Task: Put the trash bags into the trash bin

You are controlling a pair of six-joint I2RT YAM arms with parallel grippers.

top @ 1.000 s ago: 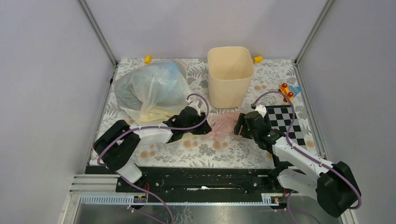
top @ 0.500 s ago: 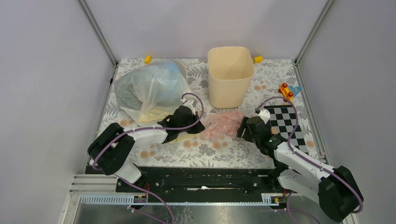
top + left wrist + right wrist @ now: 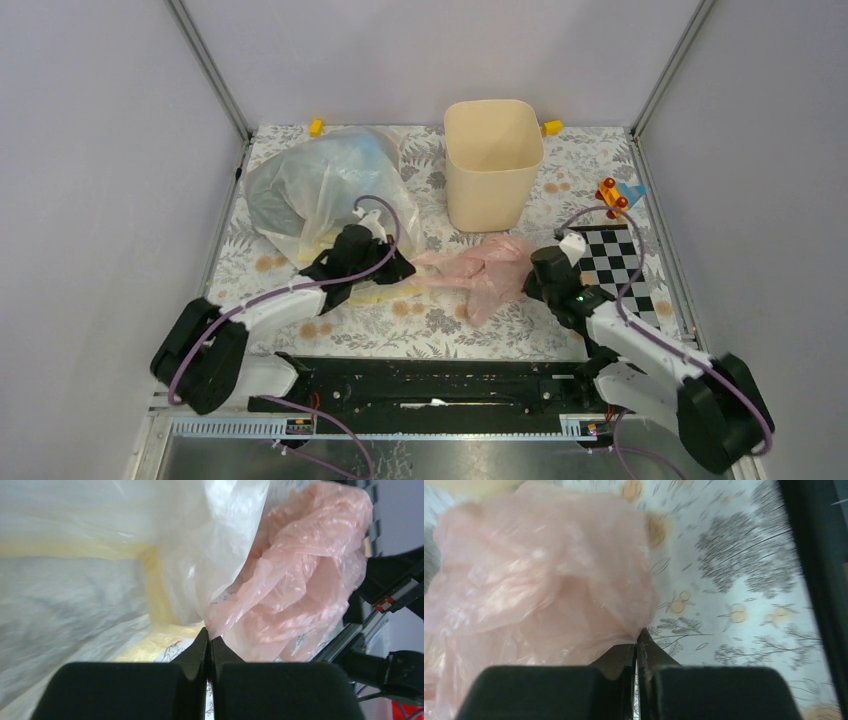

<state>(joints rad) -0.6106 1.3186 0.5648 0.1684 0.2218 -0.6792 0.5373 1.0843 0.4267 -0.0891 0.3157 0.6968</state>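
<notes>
While both arms reach low over the table (image 3: 440,322), the pink bag (image 3: 485,270) lies pulled out between them on the floral top, just in front of the bin (image 3: 492,165) and not in it. The left gripper (image 3: 402,268) is pinched tight on the bag's left end; its wrist cam shows the tips meeting with pink film caught between them. Same deal for the right gripper (image 3: 533,283), tips together on a fold at the bag's right side. The other bags (image 3: 320,190), a puffy yellowish and bluish-clear heap, sit back left, right up against the left gripper. A checkerboard (image 3: 610,255) lies beside the right arm.
</notes>
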